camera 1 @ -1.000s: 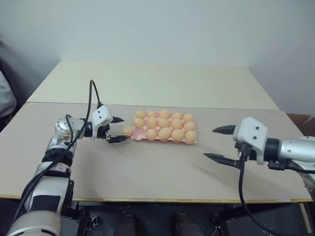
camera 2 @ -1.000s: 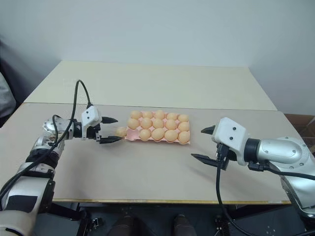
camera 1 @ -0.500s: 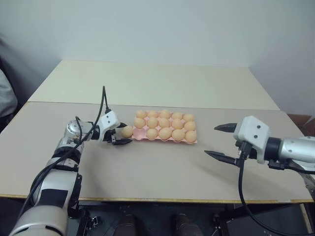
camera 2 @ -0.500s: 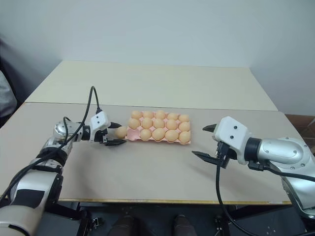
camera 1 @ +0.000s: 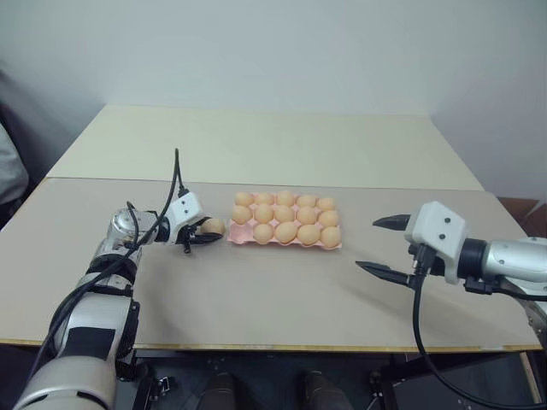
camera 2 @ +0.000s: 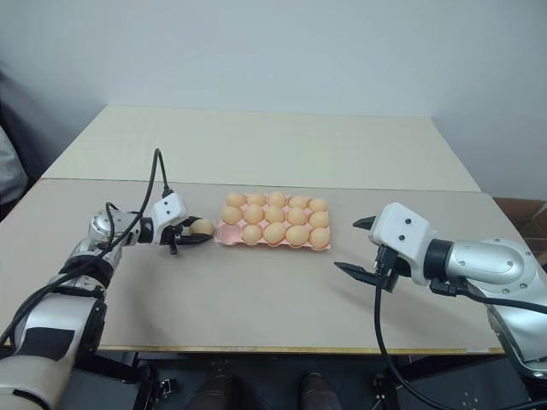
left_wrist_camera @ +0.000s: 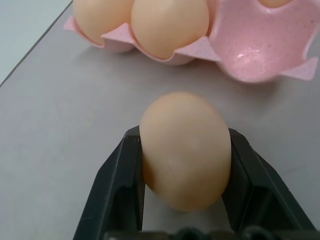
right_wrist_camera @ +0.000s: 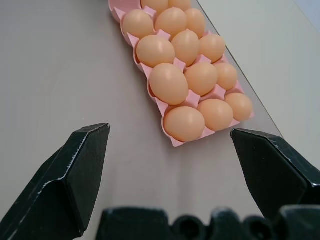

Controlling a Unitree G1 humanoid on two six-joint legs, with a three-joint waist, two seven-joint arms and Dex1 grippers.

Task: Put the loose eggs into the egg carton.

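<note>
Left eye view shows the pink egg carton (camera 1: 287,224) lying flat on the grey-beige table (camera 1: 256,290), roughly midway between the two arms. Its cupped cells run in three rows of five, and tan-orange eggs fill nearly all of them. In the left wrist view one cell (left_wrist_camera: 260,45) at the carton's edge nearest the left arm stands empty, its speckled pink bowl bare, while the cells beside it each carry an egg. The right wrist view looks along the carton from the other end, where every cell in sight but the empty one holds an egg, the closest one (right_wrist_camera: 184,123) sitting at the corner. One loose egg (left_wrist_camera: 186,147) is outside the carton, just beside its left end and close in front of the empty cell. The left gripper (camera 1: 205,231) is clamped on this egg: its two black fingers (left_wrist_camera: 117,185) press against the egg's opposite sides, with the table surface right below; whether the egg rests on the table or is raised off it cannot be told. The right gripper (camera 1: 383,246) hangs over bare table well to the right of the carton, its fingers (right_wrist_camera: 75,170) spread wide apart, touching nothing and holding nothing.
</note>
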